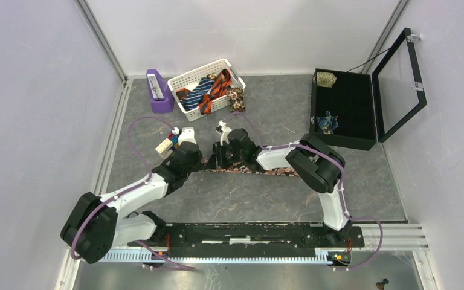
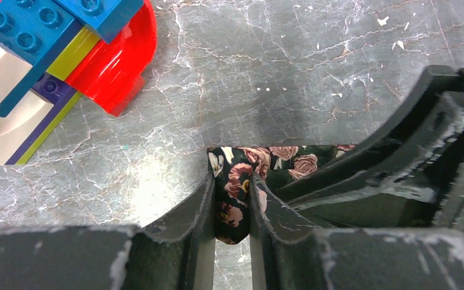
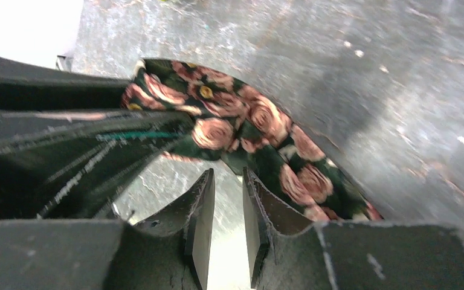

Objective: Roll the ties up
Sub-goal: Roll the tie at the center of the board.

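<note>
left claw (image 2: 231,181) is clenched on the floral tie (image 2: 278,160), a fold of the dark rose print nipped between my pads, right at the end of the strip. right claw (image 3: 228,175) sits just beside it, jaws a narrow slot apart with nothing in the slot. the cloth curls past just beyond my tips. from above, the rest of the tie trails off to the right, flat on the grey table (image 1: 229,199).

this stuff is going to be light, limp and a bit slick, i reckon. it bends wherever i touch it and holds no shape of its own, so a loose coil would likely spring open. best hold looks like the very end, pinched across the width, with the other claw close by to pin the turn.

more ties (image 1: 208,90) wait in the white basket (image 1: 196,71), and the black case (image 1: 353,103) holds a couple of bundles, too small to make out. toy blocks (image 2: 48,54) sit near my left claw.

labels, brands, writing: none i can read anywhere.
</note>
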Controlling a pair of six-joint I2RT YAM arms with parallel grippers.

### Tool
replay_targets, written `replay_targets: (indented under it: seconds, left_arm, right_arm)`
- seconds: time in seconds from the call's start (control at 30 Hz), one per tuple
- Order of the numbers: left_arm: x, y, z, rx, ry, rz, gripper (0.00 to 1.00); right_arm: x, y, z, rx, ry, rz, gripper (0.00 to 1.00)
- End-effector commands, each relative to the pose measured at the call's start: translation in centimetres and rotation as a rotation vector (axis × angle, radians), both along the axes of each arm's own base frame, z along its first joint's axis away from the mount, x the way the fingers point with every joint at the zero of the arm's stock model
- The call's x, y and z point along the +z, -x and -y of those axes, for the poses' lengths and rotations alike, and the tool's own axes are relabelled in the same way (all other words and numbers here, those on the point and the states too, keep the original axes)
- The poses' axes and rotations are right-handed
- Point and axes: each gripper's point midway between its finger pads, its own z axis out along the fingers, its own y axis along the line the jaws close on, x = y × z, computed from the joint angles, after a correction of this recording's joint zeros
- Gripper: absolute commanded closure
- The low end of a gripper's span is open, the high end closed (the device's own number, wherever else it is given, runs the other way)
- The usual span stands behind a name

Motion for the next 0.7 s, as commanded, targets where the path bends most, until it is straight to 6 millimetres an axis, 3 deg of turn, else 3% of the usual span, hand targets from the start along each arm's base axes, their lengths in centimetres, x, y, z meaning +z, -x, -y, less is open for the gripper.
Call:
replay_targets:
  seconds: [0.0, 0.3, 0.67]
  left_arm:
    - [1.2, -1.0, -0.1, 0.006, -0.076, 0.037, 0.98]
    - [0.7, -0.7, 0.4, 0.01, -0.174, 0.028, 0.98]
    - [0.3, -0.5, 1.9, 0.001, -0.295, 0.029, 0.98]
  right_arm:
    - [2.5, -1.0, 2.5, -0.015, 0.006, 0.08, 0.69]
    - [2.8, -1.5, 8.5, -0.094, 0.086, 0.117, 0.69]
    - [3.3, -2.6, 12.0, -0.175, 0.103, 0.131, 0.68]
